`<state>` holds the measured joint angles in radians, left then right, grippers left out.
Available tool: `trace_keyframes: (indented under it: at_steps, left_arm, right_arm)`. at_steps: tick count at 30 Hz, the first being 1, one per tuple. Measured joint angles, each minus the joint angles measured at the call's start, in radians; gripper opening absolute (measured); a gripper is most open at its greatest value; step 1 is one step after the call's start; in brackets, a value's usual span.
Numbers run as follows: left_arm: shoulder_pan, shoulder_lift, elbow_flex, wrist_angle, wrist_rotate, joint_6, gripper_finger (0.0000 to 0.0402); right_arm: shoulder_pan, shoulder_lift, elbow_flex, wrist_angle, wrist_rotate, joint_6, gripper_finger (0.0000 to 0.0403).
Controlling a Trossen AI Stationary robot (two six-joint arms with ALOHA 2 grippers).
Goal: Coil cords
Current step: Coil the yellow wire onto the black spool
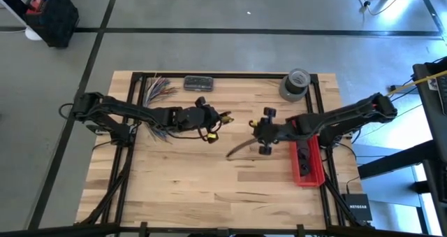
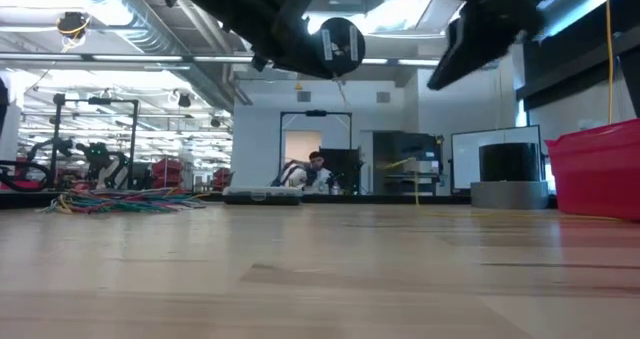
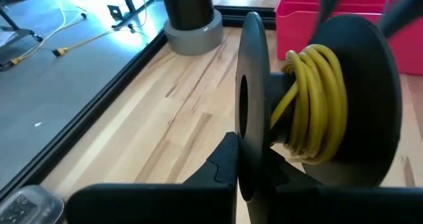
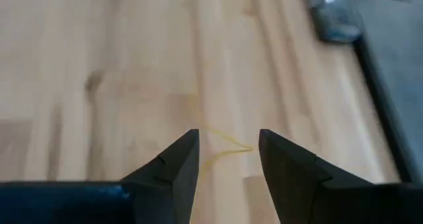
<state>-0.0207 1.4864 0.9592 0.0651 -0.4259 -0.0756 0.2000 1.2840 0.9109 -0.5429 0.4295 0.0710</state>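
Yellow cord (image 3: 316, 105) wound round spool (image 3: 310, 112) — axis roughly level.

table (image 1: 209, 188): pale butcher-block wood in glued strips, smooth, faint satin sheen. spool (image 3: 370, 98): matt black plastic discs, wound with glossy yellow cord (image 3: 317, 98) of smooth, rubbery look. cord on the table (image 4: 225, 148): thin, pale yellow, limp. bin (image 1: 307, 163): red plastic, slightly glossy. tape roll (image 1: 295, 83): grey, dull, with dark core. wire bundle (image 2: 120, 201): multicoloured smooth insulation. right gripper (image 4: 228, 161): fingers (image 4: 175, 164) of matt black plastic. floor (image 1: 244, 6): grey, smooth, concrete-like.
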Motion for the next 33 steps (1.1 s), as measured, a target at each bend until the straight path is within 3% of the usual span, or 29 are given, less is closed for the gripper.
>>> trace_keyframes:
  at_steps: [2,5,11,17,23,26,31,33]
  left_arm:
    - [0.000,0.000,0.000,0.000,-0.002,0.001,0.0000]
    - [0.000,0.001,0.000,-0.001,-0.003,0.004,0.0000]
    - [0.001,0.002,0.000,0.000,-0.003,0.018,0.0000]
    - [0.001,0.002,0.000,-0.001,-0.005,0.027,0.0000]
    - [0.001,0.002,0.000,-0.002,-0.005,0.028,0.0000]
    - [0.001,0.002,0.000,-0.002,-0.005,0.028,0.0000]
    - [0.001,0.002,0.000,-0.002,-0.002,0.034,0.0000]
    - [-0.002,0.002,0.000,-0.001,0.015,0.049,0.0000]
  right_arm:
    - [0.019,-0.002,-0.047,0.046,-0.012,-0.002,0.0163]
    - [0.015,0.010,-0.158,0.257,-0.006,-0.054,0.0163]
    - [-0.033,0.081,-0.319,0.613,0.056,-0.285,0.0163]
    - [-0.074,0.159,-0.325,0.662,-0.004,-0.406,0.0163]
    - [-0.085,0.186,-0.325,0.679,0.005,-0.472,0.0158]
    - [-0.083,0.187,-0.325,0.674,0.005,-0.476,0.0126]
    - [-0.091,0.187,-0.325,0.672,0.048,-0.491,0.0021]
    - [-0.106,0.187,-0.325,0.665,0.081,-0.487,0.0012]
